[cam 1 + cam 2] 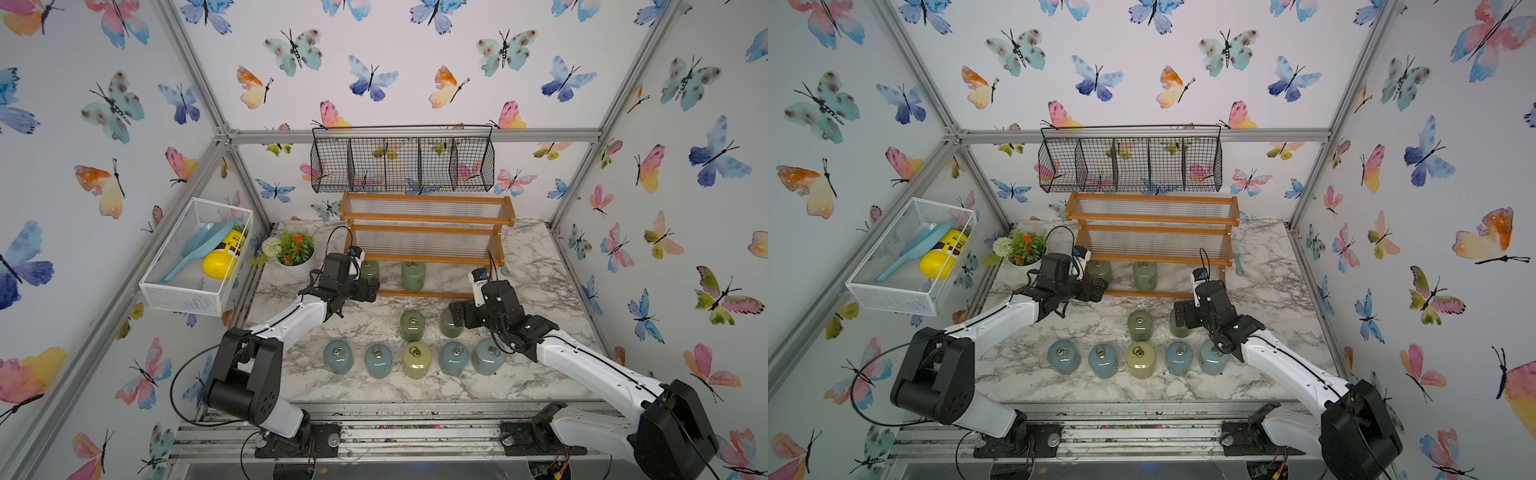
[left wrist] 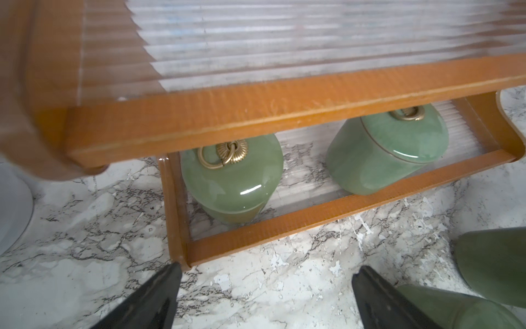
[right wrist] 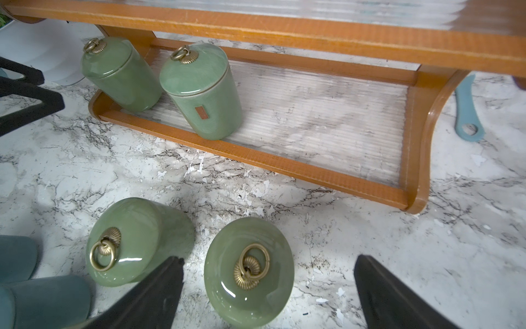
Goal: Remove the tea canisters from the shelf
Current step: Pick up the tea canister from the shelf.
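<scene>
Hovering with left gripper [image 2: 267,269] fingers spread wide, empty, facing 2 sage green tea canisters [image 2: 232,182] just ahead on the shelf [image 2: 256,114] bottom tier, standing upright, long axes vertical, ring pulls pointing up. Judging them glazed, slippery, breakable, weighty, so favouring a grip round the body below the lid. Holding right gripper [image 3: 269,259] fingers apart, straddling a tabletop canister [image 3: 249,284].

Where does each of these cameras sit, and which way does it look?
Both top views: high above the front edge, looking down at the table and shelf; the left arm and right arm show.
Left wrist: on the left arm, facing the shelf's bottom tier; the open left gripper shows its fingertips.
Right wrist: on the right arm, looking down at two table jars; the open right gripper shows its fingertips.
Shared: both wrist views show the two shelf jars.
</scene>
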Controlling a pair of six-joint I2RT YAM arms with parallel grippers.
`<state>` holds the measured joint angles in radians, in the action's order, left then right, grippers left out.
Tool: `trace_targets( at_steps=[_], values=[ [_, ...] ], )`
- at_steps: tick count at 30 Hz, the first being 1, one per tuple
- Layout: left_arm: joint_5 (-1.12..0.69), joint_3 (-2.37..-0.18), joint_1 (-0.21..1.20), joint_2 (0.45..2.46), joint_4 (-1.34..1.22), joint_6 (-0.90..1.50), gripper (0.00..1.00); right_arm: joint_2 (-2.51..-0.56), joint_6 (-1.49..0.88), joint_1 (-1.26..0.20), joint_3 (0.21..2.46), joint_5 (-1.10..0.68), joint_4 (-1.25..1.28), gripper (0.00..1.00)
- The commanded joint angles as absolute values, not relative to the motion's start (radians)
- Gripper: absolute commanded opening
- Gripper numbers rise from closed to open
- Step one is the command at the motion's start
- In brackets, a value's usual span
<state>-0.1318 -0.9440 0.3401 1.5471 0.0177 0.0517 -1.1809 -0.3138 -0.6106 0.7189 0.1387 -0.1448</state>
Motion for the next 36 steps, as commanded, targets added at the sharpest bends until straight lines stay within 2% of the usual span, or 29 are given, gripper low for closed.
trace_targets(
  at_steps=[1, 17, 30, 36],
  values=[
    [-0.125, -0.986, 0.337, 1.596, 0.005, 0.037, 0.99, -1.172, -0.327, -0.612, 0.704, 0.152, -0.147, 1.0],
    [-0.047, -1.118, 0.336, 1.774, -0.001, 0.034, 0.98, -1.154, -0.336, -0.612, 0.695, 0.163, -0.162, 1.0],
    [-0.077, -1.207, 0.336, 1.844, -0.003, 0.016, 1.0, -1.142, -0.347, -0.613, 0.686, 0.169, -0.173, 1.0],
    [-0.101, -1.197, 0.337, 1.838, -0.017, 0.009, 0.94, -1.134, -0.347, -0.612, 0.682, 0.176, -0.178, 1.0]
  ],
)
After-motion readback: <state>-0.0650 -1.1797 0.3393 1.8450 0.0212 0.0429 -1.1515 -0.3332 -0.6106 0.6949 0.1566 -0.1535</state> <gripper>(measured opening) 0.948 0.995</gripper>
